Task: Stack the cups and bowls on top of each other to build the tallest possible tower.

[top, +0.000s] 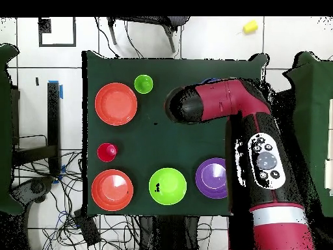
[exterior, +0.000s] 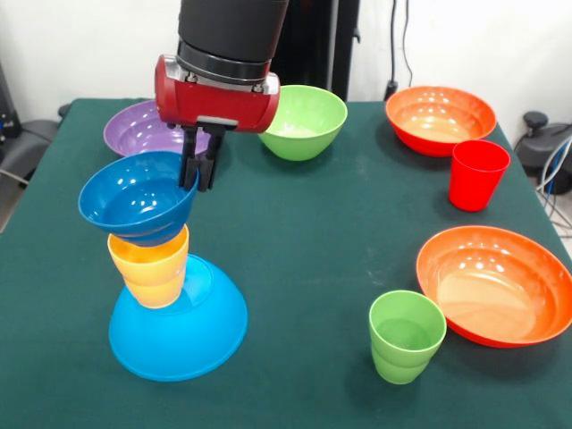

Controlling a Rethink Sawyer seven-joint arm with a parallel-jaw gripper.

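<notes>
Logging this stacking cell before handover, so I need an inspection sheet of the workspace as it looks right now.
Surface: dark green cloth table.
Job's things: inverted light-blue plastic bowl carries one yellow plastic cup; small dark-blue bowl held above. Loose: purple bowl, green bowl, two orange bowls, red cup, green cup.
Clutter: nothing seen.
End effector: at the dark-blue bowl's rim; gripping it.
Cables: tangled on floor.
Surroundings: white tiled floor.

I see the tower [exterior: 170, 286]: inverted light-blue bowl [exterior: 192, 335] as base, yellow cup [exterior: 152, 264] atop, small dark blue bowl [exterior: 138, 197] held tilted above it.
</notes>
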